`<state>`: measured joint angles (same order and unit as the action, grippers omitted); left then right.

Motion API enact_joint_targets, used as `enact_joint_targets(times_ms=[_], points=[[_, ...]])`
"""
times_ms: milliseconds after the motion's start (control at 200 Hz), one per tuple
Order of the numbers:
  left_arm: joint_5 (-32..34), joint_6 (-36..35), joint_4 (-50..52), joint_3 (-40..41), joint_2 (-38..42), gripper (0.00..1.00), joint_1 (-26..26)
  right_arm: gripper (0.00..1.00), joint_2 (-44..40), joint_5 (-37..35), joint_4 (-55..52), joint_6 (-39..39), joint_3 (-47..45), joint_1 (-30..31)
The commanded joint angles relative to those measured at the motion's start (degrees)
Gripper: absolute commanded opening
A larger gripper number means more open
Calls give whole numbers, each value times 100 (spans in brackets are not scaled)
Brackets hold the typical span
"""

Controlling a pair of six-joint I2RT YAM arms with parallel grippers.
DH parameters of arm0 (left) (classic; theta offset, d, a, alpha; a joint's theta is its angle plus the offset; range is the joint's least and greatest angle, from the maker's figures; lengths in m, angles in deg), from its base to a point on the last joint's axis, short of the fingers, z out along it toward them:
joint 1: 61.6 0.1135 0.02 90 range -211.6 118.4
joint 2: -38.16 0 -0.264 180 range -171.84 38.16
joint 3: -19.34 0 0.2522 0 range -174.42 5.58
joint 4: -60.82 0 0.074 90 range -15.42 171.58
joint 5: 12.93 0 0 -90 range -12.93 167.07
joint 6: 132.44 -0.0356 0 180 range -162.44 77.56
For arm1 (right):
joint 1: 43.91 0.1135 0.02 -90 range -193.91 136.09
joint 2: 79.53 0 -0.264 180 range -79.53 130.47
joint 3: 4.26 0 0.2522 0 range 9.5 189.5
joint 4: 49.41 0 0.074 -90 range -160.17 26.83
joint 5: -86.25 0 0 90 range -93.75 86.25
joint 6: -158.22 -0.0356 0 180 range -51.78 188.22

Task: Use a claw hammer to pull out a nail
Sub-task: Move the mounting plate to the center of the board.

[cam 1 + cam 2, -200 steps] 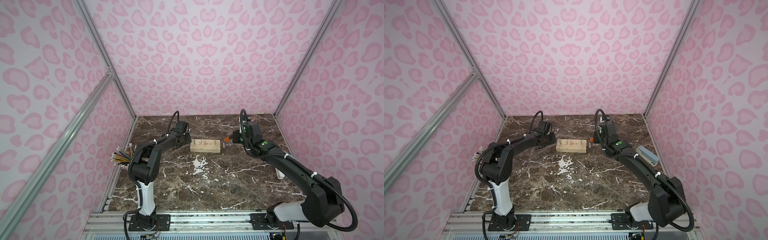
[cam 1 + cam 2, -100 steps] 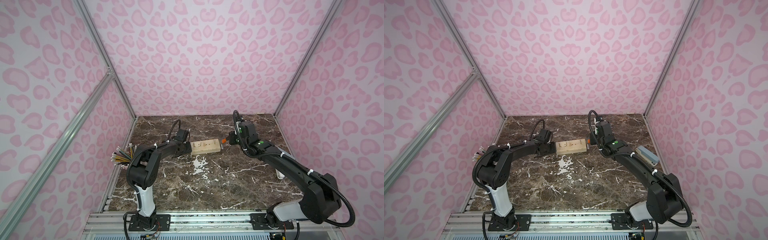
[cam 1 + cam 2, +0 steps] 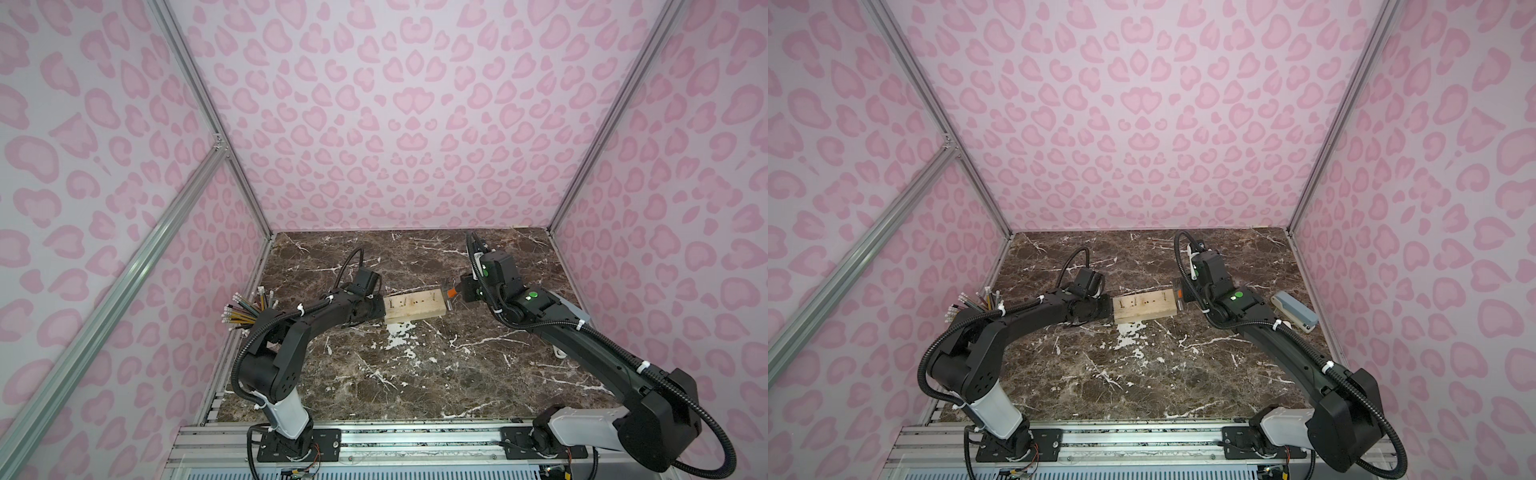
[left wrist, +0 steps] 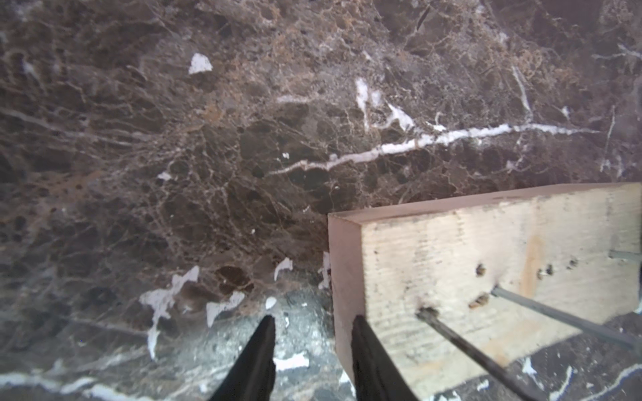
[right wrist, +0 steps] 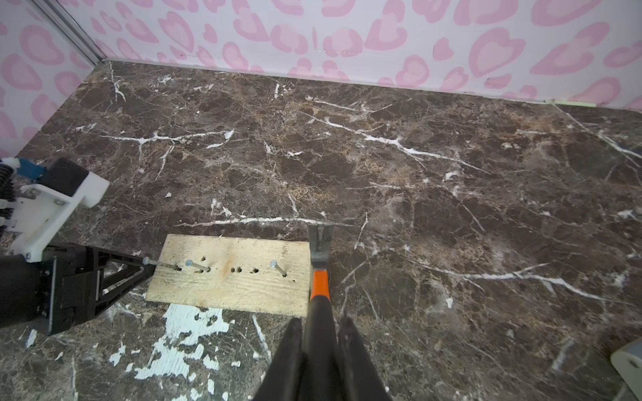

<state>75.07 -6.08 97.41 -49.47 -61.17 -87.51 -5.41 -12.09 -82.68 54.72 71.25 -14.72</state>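
Note:
The claw hammer [image 5: 320, 255] has a steel head, an orange collar and a black shaft. My right gripper [image 5: 319, 323] is shut on the shaft. The head lies against the right end of a pale wooden block [image 5: 236, 279], claw pointing to the far wall. Three nails [image 5: 278, 268] stand out of the block's top, leaning. Both top views show the hammer [image 3: 451, 293] [image 3: 1178, 296] at the block [image 3: 411, 307] [image 3: 1144, 307]. My left gripper [image 4: 314, 319] is at the block's left end [image 4: 486, 270], jaws apart over bare marble, one finger [image 4: 364, 347] against the block's corner.
A bunch of pencils [image 3: 247, 311] [image 3: 976, 301] stands by the left wall behind my left arm. A grey-blue stapler-like object [image 3: 1293, 316] lies near the right wall beside my right arm. Pink patterned walls close in three sides of the marble table [image 5: 451, 208].
My left gripper has come from behind the block's left corner down to its left end. My right gripper has carried the hammer a little toward the near side, still beside the block's right end.

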Motion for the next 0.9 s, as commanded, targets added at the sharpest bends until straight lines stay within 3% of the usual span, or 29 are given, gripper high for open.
enact_joint_targets(times_ms=[0, 315, 585, 665, 900], points=[[-15, -53, -199, -34, 180, 45, -11, 0, -93, 72, 195, -33, 169, 45], [557, -925, 244, -662, 728, 57, -2, 0, -273, -63, -484, 67, 616, 52], [-805, -2821, -490, -990, 821, 60, -62, 0, -346, 110, -1048, 20, 1027, 163], [-1243, -3412, -290, -1256, 591, 60, -81, 0, -357, 229, -1081, -28, 1078, 193], [-1747, -4020, -79, -2080, -169, 58, -116, 0, -233, 263, -1168, -194, 1188, 314]])
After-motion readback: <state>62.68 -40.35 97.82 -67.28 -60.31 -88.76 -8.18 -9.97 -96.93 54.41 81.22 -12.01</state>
